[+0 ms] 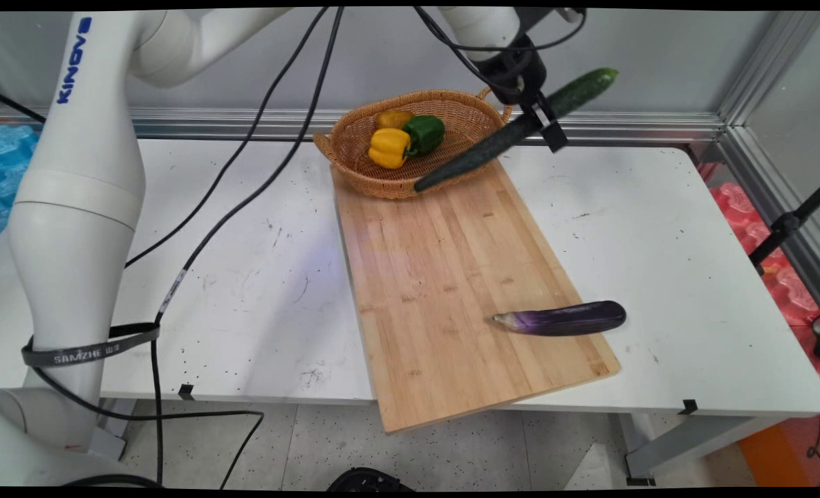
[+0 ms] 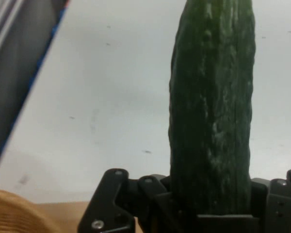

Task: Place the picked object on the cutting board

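A cucumber (image 1: 520,128) is clenched mid-length by the gripper (image 1: 540,119), tilted, lifted clear above the board (image 1: 451,290) beside the basket (image 1: 355,142)

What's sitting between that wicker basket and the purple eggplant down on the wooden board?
Nothing: in the main view the cutting board is bare wood from the basket to the eggplant. The cucumber held in the gripper hangs above the basket's end.

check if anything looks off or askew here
The board lies skewed, its near corner jutting past the table edge. The gripper holds a cucumber tilted in the air, low end over the basket rim.
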Robot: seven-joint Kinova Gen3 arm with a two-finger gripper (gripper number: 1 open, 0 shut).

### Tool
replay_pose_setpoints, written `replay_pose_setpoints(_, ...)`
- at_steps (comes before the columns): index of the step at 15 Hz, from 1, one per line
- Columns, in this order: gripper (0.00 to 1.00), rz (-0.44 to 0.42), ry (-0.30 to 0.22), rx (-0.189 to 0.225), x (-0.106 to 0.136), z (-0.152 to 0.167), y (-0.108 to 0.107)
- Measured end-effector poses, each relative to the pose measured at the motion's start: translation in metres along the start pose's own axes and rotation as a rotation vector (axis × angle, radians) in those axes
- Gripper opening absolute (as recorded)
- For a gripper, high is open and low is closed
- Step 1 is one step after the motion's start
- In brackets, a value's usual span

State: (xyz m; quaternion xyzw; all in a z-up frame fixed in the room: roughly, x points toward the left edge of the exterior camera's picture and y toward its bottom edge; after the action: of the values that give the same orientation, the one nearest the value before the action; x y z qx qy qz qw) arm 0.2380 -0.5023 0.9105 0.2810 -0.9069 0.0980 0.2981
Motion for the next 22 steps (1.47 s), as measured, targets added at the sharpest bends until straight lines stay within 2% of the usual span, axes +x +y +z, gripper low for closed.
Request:
replay_pose_setpoints(4, 0.0, -0.037, -0.038, -0.031, -0.01, 0.005, 0.036)
replay_pose_setpoints(9, 0.0, -0.053, -0.077, -0.05, -0.029, 0.016, 0.064)
replay_pose_setpoints(22, 0.0, -0.058, -0.131, -0.078, -0.072, 0.054, 0.104)
